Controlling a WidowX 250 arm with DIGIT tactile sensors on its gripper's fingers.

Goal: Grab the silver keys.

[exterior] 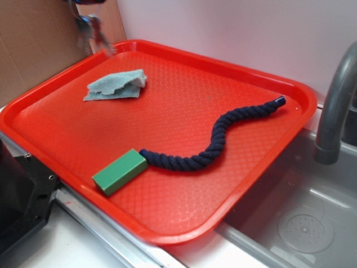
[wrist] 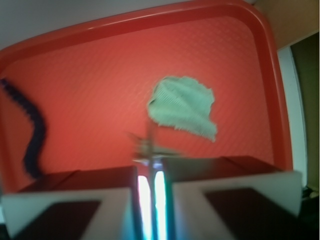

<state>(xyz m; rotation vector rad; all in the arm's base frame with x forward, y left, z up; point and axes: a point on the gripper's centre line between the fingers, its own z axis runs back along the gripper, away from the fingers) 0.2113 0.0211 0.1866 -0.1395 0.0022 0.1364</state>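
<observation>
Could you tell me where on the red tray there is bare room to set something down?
The red tray is mostly bare. The widest patch lies between the cloth and the blue rope. Another runs along the front edge, below the rope and the green block. The back-right corner beyond the rope's tip is narrower. The back-left corner is crowded: the keys hang there from the tool.

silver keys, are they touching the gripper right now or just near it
Touching. The wrist view shows the gripper with its jaws nearly closed on the blurred silver keys, lifted above the red tray.
</observation>
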